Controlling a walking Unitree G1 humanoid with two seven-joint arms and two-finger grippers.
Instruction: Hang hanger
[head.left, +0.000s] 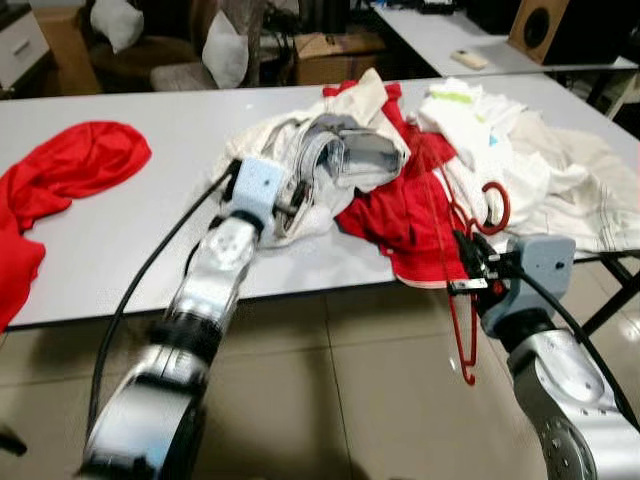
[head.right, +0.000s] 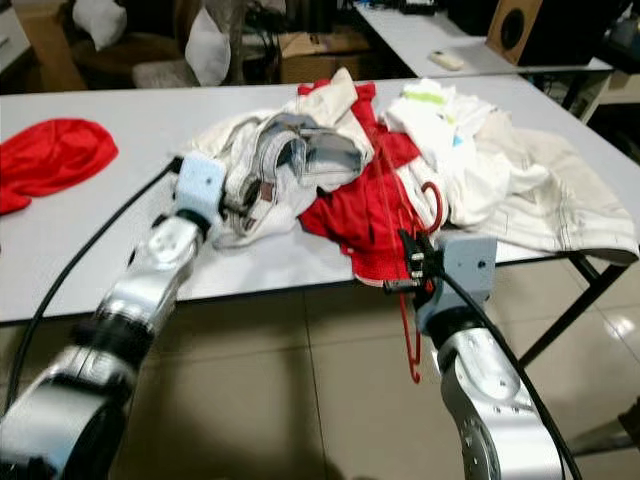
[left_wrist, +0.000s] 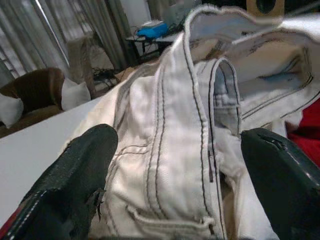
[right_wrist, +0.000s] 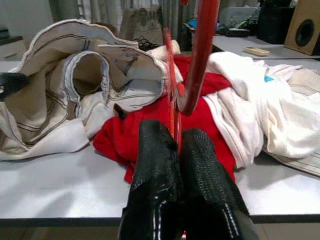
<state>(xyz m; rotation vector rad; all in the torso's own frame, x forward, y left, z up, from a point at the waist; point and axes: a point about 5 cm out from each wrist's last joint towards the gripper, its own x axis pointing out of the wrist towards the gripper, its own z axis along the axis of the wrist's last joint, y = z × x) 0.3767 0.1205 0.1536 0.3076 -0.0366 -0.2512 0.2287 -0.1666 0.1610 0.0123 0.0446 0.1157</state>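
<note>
Right tool (head.left: 466, 262) clenched on hanger (head.left: 462, 330) at desk (head.left: 150, 215) front edge; left tool (left_wrist: 175, 165) released astride trousers (head.left: 340, 160). Risk: hook snags shirt (head.left: 400, 215).

On the pale grey table (head.left: 150, 215), the trousers (head.left: 330, 160) are off-white with dark contrast stitching along the seams. Beside them lies a bright red garment (head.left: 400, 215), and at the table's far left end another red cloth (head.left: 70, 165). The hanger (head.left: 462, 310) is red too. The right gripper (right_wrist: 175, 150) has glossy black fingers on a silver arm with a light blue wrist block.
</note>
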